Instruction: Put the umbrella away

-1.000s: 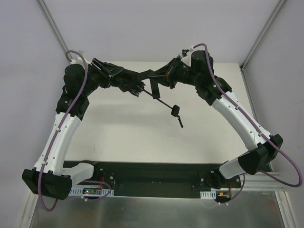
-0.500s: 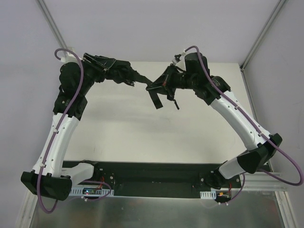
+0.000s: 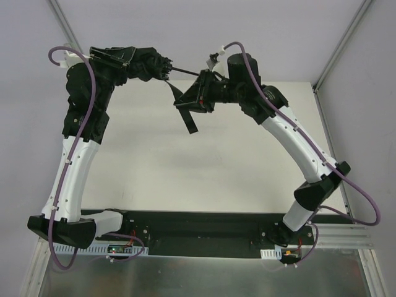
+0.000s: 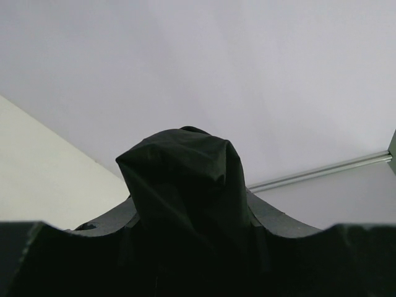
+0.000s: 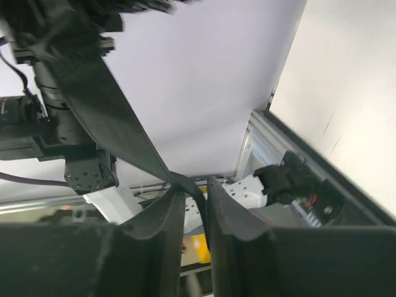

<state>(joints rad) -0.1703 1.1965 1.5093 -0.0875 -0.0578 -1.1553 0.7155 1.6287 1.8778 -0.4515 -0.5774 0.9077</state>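
The umbrella is held in the air between both grippers, above the far side of the table. My left gripper (image 3: 162, 67) is shut on its bunched black fabric, which fills the left wrist view (image 4: 179, 167) between my fingers (image 4: 105, 224). A thin black shaft (image 3: 185, 70) runs from there right to my right gripper (image 3: 184, 102). My right gripper (image 5: 195, 192) is shut on a flat black strap (image 5: 105, 105) of the umbrella. The strap's end hangs below it (image 3: 189, 122). The knob handle is hidden.
The white table (image 3: 204, 161) lies below both arms. The black base plate (image 3: 198, 226) with both arm bases is at the near edge. Aluminium frame posts (image 3: 340, 46) stand at the back corners, with a pale wall behind.
My left gripper has risen and moved toward the back wall with the umbrella. The shaft and knob that hung down right of centre no longer show; only the strap hangs.
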